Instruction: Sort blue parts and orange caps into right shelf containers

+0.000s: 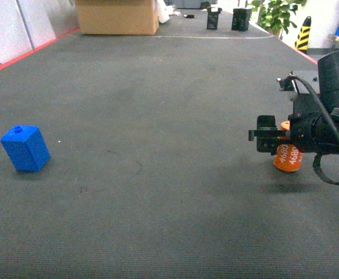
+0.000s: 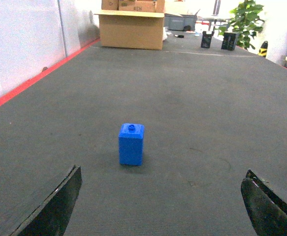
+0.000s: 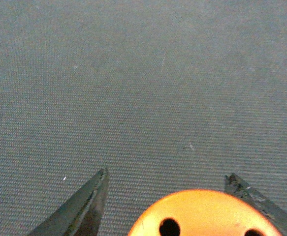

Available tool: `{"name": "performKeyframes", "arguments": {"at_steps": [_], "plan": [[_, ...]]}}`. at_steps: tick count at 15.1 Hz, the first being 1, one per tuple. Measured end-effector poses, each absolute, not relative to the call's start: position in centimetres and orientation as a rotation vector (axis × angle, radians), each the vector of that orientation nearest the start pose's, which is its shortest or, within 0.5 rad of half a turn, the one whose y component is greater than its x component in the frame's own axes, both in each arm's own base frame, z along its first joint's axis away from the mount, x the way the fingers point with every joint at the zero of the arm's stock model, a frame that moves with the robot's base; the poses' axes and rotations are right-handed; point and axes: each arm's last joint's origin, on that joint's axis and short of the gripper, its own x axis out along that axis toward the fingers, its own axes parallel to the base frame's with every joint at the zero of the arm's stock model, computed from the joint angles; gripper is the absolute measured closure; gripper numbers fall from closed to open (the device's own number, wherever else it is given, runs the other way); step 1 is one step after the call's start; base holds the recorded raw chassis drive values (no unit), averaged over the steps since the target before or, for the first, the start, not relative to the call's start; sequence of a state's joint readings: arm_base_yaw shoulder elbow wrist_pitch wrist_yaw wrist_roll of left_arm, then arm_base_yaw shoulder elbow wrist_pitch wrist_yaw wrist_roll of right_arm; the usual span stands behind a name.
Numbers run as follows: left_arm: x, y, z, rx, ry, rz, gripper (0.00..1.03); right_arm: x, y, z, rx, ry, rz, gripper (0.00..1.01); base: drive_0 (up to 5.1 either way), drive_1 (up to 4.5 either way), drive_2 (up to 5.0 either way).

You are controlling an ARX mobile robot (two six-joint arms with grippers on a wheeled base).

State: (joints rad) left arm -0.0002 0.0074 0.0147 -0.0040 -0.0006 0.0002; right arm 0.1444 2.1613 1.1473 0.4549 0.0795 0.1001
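A blue part (image 1: pixel 25 149) stands slightly tilted on the dark floor at the far left of the head view. The left wrist view shows it upright (image 2: pixel 131 144), ahead of my left gripper (image 2: pixel 163 172), which is wide open and empty. My right gripper (image 1: pixel 266 135) reaches in from the right, closing on an orange cap (image 1: pixel 286 158) with white "4680" on its side. The cap stands on the floor. In the right wrist view the cap's holed flat top (image 3: pixel 205 214) sits between the fingers (image 3: pixel 89 201). I cannot make out the right shelf or the containers.
A cardboard box (image 1: pixel 117 16) stands at the far back, with two small black objects (image 1: pixel 213 19) (image 1: pixel 241 18) and a plant (image 1: pixel 277 14) to its right. A yellow-black post (image 1: pixel 302 33) marks the right edge. A red line (image 1: pixel 24 55) and white wall bound the left.
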Motion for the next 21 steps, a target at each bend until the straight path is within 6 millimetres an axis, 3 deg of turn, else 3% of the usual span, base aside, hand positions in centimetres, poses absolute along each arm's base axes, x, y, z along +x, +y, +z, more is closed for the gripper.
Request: {"name": "performKeyframes", "arguments": {"at_steps": [7, 10, 11, 12, 13, 14, 15, 17, 18, 20, 21], "plan": [[9.7, 0.0, 16.8, 0.000, -0.003, 0.000, 0.05, 42.6, 6.2, 9.1, 0.024, 0.563, 0.029, 0.57, 0.0, 0.00, 0.0], [9.7, 0.0, 16.8, 0.000, -0.004, 0.000, 0.05, 42.6, 6.2, 9.3, 0.022, 0.543, 0.023, 0.58, 0.0, 0.00, 0.0], [9.7, 0.0, 16.8, 0.000, -0.004, 0.001, 0.05, 41.2, 6.0, 10.1, 0.008, 0.504, 0.006, 0.58, 0.0, 0.00, 0.0], [9.7, 0.0, 16.8, 0.000, -0.003, 0.001, 0.05, 36.6, 5.4, 12.9, 0.010, 0.403, 0.023, 0.58, 0.0, 0.00, 0.0], [10.5, 0.0, 16.6, -0.032, 0.198, 0.193, 0.05, 30.2, 4.7, 13.8, 0.010, 0.383, 0.062, 0.59, 0.0, 0.00, 0.0], [14.9, 0.0, 19.4, -0.063, 0.207, 0.157, 0.05, 26.8, 4.1, 13.5, 0.010, 0.393, 0.061, 0.59, 0.0, 0.00, 0.0], [22.0, -1.6, 20.2, -0.053, 0.279, 0.019, 0.05, 25.9, 3.7, 14.1, 0.023, 0.374, 0.048, 0.59, 0.0, 0.00, 0.0], [27.0, -1.8, 19.4, -0.061, 0.346, 0.029, 0.05, 25.5, 3.6, 13.9, 0.031, 0.386, 0.041, 0.59, 0.0, 0.00, 0.0], [28.9, -1.9, 18.4, -0.065, 0.388, 0.035, 0.05, 25.3, 3.5, 13.9, 0.036, 0.395, 0.039, 0.59, 0.0, 0.00, 0.0], [28.7, -1.8, 16.6, -0.062, 0.462, 0.045, 0.05, 24.8, 3.4, 13.9, 0.055, 0.389, 0.033, 0.59, 0.0, 0.00, 0.0], [28.7, -1.8, 16.8, -0.063, 0.452, 0.044, 0.05, 24.5, 3.4, 13.8, 0.058, 0.388, 0.032, 0.59, 0.0, 0.00, 0.0]]}}
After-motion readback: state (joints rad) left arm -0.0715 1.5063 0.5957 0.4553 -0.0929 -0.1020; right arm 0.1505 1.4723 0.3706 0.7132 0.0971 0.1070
